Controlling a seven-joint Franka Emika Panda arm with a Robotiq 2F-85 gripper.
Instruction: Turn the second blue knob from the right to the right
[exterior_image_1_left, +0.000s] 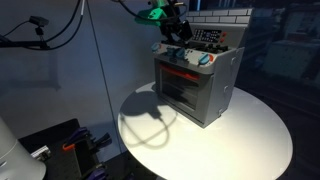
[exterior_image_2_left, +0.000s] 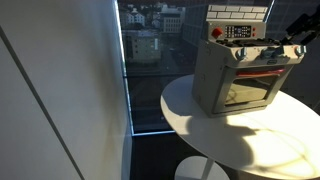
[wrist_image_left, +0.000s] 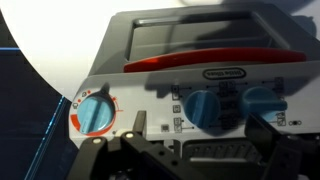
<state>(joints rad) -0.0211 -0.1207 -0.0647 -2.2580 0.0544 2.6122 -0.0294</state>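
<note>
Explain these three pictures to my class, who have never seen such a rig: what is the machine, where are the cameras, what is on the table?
The machine is one robot arm ending in a gripper, a two-fingered claw. Two pictures come from cameras outside the robot; the third from a camera on its wrist. On the round white table stands a toy oven. The wrist view shows its blue knobs and red handle close up. The jaws look apart, holding nothing.

High-rise office, city-view window (exterior_image_2_left: 150, 50), round white table (exterior_image_2_left: 262, 138)
</note>
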